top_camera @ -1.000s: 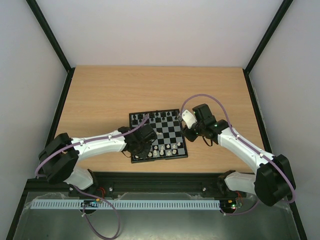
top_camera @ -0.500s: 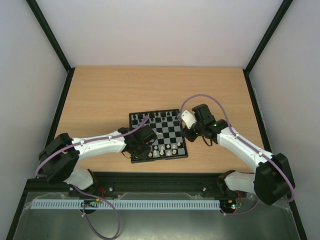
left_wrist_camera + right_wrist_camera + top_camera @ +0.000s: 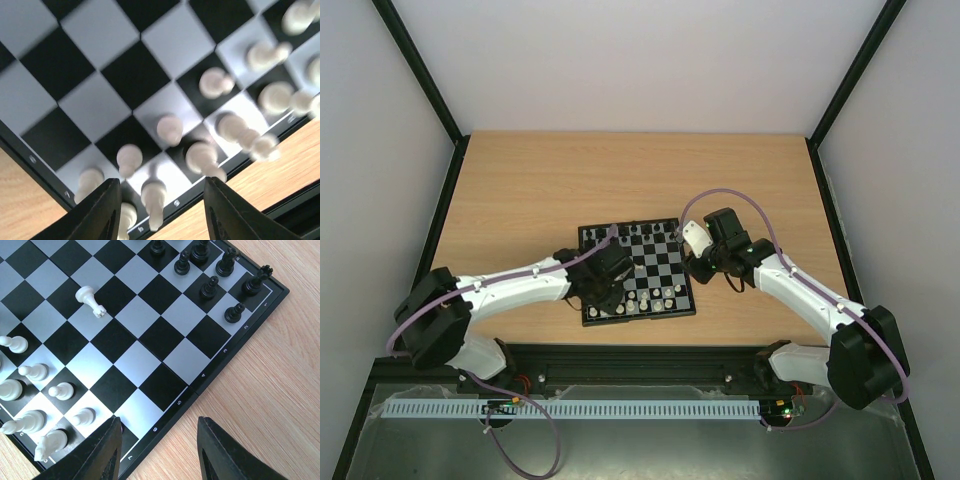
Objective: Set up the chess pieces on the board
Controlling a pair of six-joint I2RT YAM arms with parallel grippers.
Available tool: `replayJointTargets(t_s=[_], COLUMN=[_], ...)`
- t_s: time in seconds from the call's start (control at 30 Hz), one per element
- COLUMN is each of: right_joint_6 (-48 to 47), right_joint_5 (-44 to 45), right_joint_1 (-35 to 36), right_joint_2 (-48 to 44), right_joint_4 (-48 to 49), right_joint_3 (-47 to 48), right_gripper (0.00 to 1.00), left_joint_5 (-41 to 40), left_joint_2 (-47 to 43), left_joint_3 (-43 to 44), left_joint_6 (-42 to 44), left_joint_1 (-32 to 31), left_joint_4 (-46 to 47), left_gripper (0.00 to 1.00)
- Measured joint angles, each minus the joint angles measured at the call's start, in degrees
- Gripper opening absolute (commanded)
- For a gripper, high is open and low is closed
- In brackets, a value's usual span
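The board (image 3: 660, 262) lies at the table's near middle. Black pieces (image 3: 645, 230) stand along its far edge and white pieces (image 3: 655, 298) along its near edge. My left gripper (image 3: 608, 288) hovers open over the near left corner. In the left wrist view its gripper (image 3: 157, 212) straddles a white pawn (image 3: 153, 196) without touching it, with several white pieces (image 3: 170, 129) around. My right gripper (image 3: 697, 263) is open and empty at the board's right edge (image 3: 207, 382). One white piece (image 3: 90, 300) lies toppled on a middle square. Black pieces (image 3: 210, 287) stand upright.
The light wooden table (image 3: 530, 200) is framed by black rails and white walls. Bare wood (image 3: 270, 390) lies right of the board. A black rail (image 3: 640, 360) runs along the near edge by the arm bases.
My left gripper has shifted slightly back from the board's near left corner. My right arm has barely moved.
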Motion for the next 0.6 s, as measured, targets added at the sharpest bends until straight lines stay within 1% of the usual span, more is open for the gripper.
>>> replayJointTargets(t_s=[0.13, 0.23, 0.33, 0.43, 0.6], right_joint_6=[0.0, 0.0, 0.0, 0.0, -0.2], right_joint_5=[-0.04, -0.09, -0.09, -0.09, -0.48], right_joint_1=[0.0, 0.0, 0.0, 0.0, 0.0], right_joint_2=[0.0, 0.0, 0.0, 0.0, 0.0], right_joint_4=[0.0, 0.0, 0.0, -0.02, -0.02], right_joint_3=[0.0, 0.0, 0.0, 0.0, 0.0], right_gripper=[0.43, 0.43, 0.43, 0.43, 0.43], left_joint_5=[-0.26, 0.09, 1.25, 3.1, 7.96], left_joint_2=[-0.09, 0.39, 1.95, 5.11, 11.58], left_joint_3=[4.74, 7.8, 9.77, 10.99, 11.43], left_joint_6=[1.57, 3.32, 5.4, 8.24, 12.9], left_joint_1=[2.45, 5.49, 8.28, 10.78, 13.11], left_joint_4=[0.7, 3.13, 6.73, 10.97, 18.01], left_gripper=[0.51, 0.54, 0.55, 0.55, 0.55])
